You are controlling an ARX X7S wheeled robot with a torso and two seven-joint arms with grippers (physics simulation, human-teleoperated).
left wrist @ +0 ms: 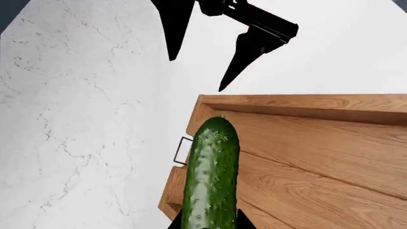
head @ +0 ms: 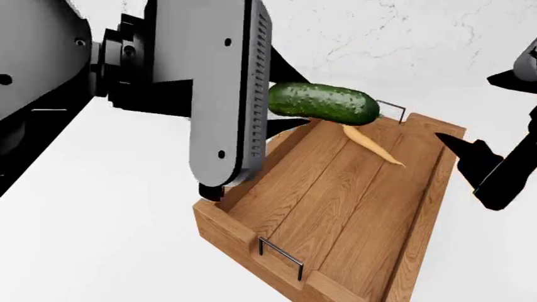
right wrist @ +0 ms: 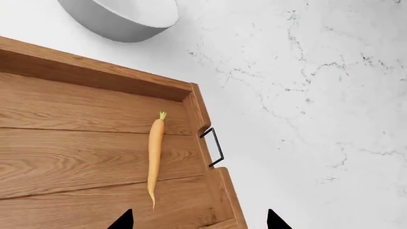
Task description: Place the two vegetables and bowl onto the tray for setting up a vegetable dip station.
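1 cucumber (head: 324, 102) gripped in left hand (left wrist: 207, 224) above tray (head: 336, 207); 1 carrot (right wrist: 154, 155) on tray w/ open right hand (right wrist: 198, 220) beside it; 1 bowl (right wrist: 121, 16) on bench (right wrist: 318, 95).

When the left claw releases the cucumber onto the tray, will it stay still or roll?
The cucumber is round and looks stiff, so it may roll sideways on the flat tray. The raised sides would probably stop it. It could bump the carrot.

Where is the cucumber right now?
In the head view the cucumber is held by the left gripper above the far end of the wooden tray, just over the carrot lying inside near the far wire handle.
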